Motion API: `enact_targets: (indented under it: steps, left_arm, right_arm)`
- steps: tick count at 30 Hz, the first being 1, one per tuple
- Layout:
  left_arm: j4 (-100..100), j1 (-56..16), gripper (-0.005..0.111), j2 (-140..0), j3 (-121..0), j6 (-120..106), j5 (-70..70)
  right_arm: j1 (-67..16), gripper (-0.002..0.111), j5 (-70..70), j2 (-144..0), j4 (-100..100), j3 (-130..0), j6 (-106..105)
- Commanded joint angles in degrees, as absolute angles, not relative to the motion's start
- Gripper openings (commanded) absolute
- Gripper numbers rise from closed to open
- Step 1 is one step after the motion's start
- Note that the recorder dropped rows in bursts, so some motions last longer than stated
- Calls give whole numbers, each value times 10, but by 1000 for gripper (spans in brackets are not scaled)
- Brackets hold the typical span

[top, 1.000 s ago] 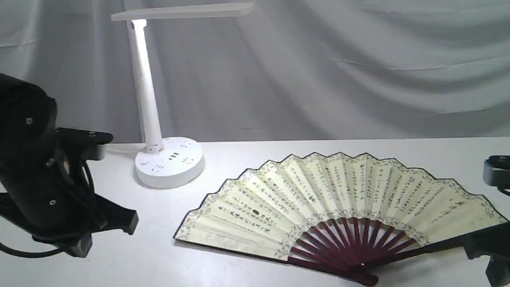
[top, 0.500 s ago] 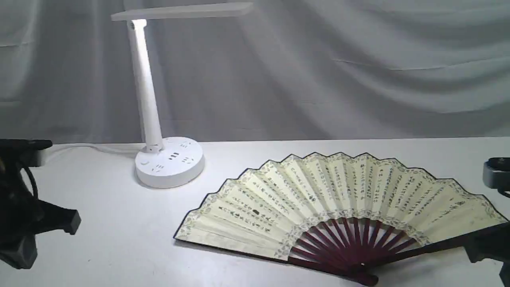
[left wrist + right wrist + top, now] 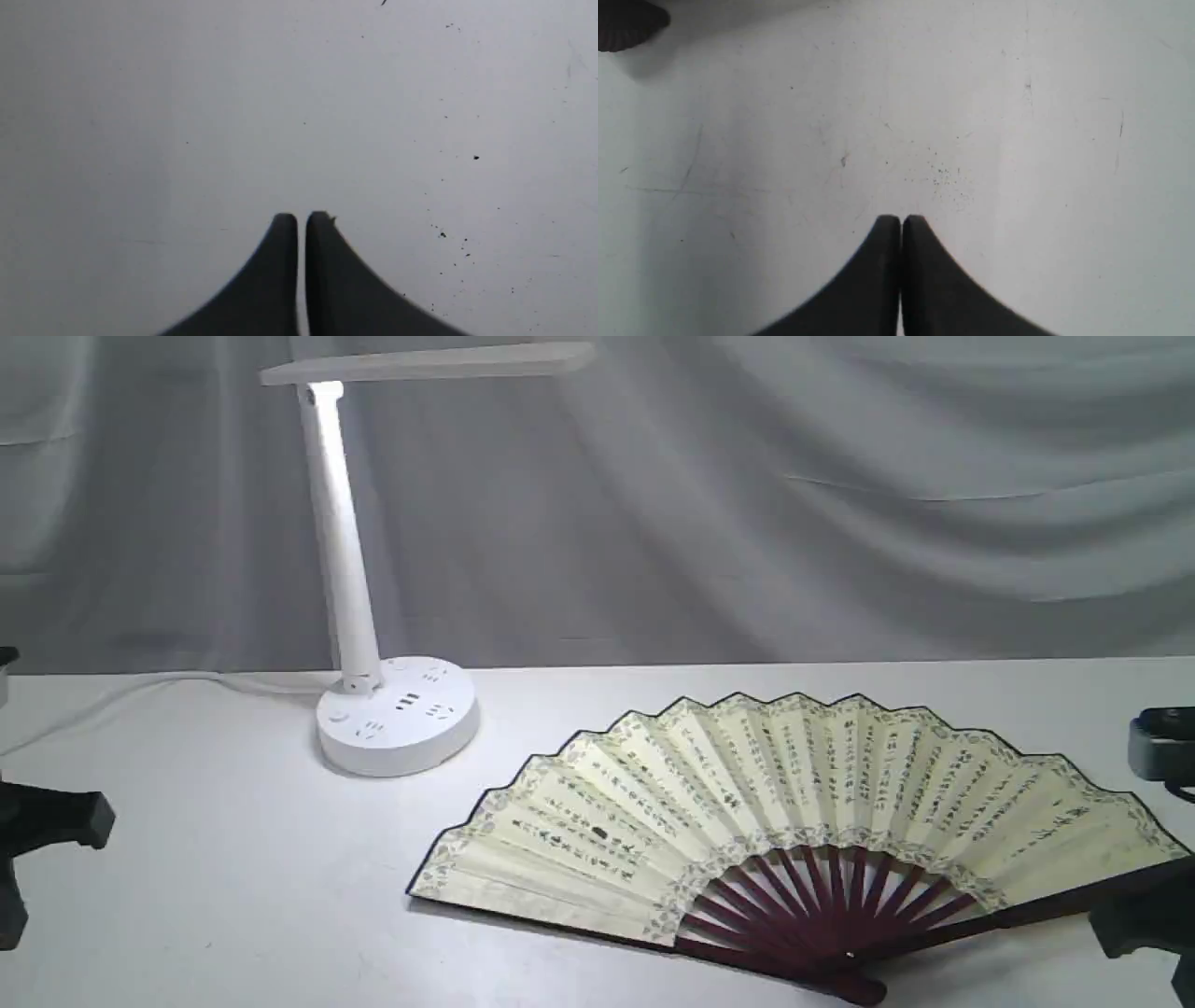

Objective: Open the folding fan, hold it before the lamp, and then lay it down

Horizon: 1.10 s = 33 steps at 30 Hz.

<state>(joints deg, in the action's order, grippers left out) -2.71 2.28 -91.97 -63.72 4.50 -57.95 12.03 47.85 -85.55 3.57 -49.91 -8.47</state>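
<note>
The folding fan point(image 3: 794, 803) lies spread open and flat on the white table point(image 3: 233, 877), cream leaf up, its maroon ribs meeting near the front edge. The lamp point(image 3: 347, 569) stands at the back left, its bar head level above its round base point(image 3: 397, 714). My left gripper point(image 3: 302, 217) is shut on nothing over bare table; only a dark part of it point(image 3: 47, 821) shows at the exterior view's left edge, far from the fan. My right gripper point(image 3: 901, 218) is also shut and empty, beside the fan's right guard point(image 3: 1144, 919).
A white cord point(image 3: 140, 686) runs left from the lamp base along the table's back. A grey curtain point(image 3: 840, 504) hangs behind the table. A dark ribbed shape point(image 3: 626, 23) shows in a corner of the right wrist view.
My left arm has pulled back to the left, almost out of the exterior view. The fan and lamp have not moved; the right arm has barely shifted.
</note>
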Motion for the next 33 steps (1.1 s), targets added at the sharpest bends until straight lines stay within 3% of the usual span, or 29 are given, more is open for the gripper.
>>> enact_targets:
  steps: [1,14,33]
  left_arm:
    - [-32,24,0,-899,-635,45,-585]
    - [0,24,0,-750,-633,25,-602]
    - [0,24,0,-361,-633,29,-651]
  right_arm:
    - [120,0,495,-847,29,-501,-92]
    - [120,0,513,-693,24,-501,-93]
    - [120,0,604,-314,23,-501,-90]
